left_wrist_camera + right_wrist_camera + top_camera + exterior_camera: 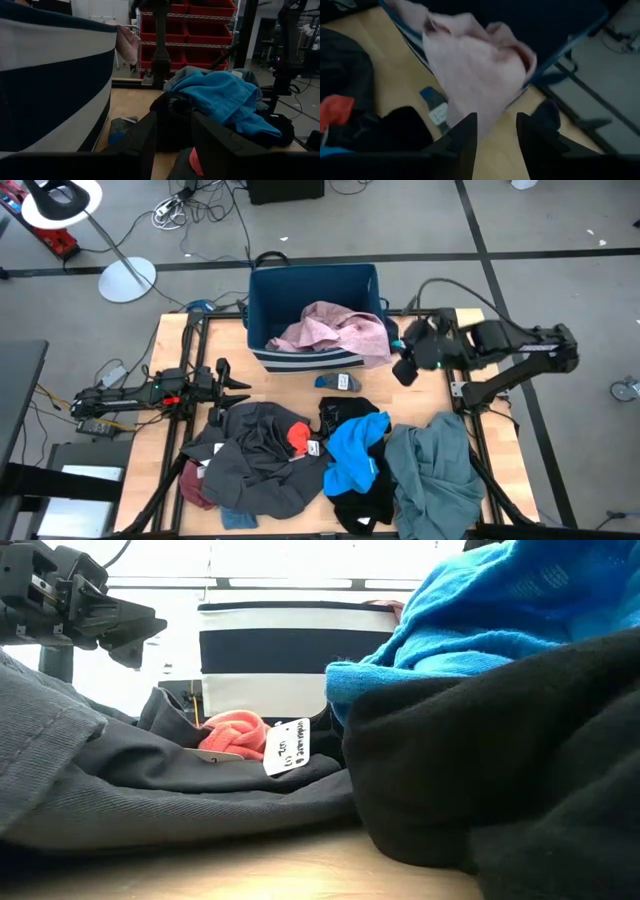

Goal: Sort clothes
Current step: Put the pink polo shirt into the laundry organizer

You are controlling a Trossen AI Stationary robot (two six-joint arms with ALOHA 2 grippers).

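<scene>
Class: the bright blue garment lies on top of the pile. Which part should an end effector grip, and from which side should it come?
Probably the bunched fold along the top of the bright blue garment, approached from straight above. It lies uppermost, draped over the black garment, so its raised ridge is exposed and a top pinch is less likely to catch the layers underneath. The teal-grey garment crowds one flank, making a sideways approach awkward.

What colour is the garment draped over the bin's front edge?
Dusty pink garment, hanging over the navy bin's striped front; clearest in the high view.
</scene>
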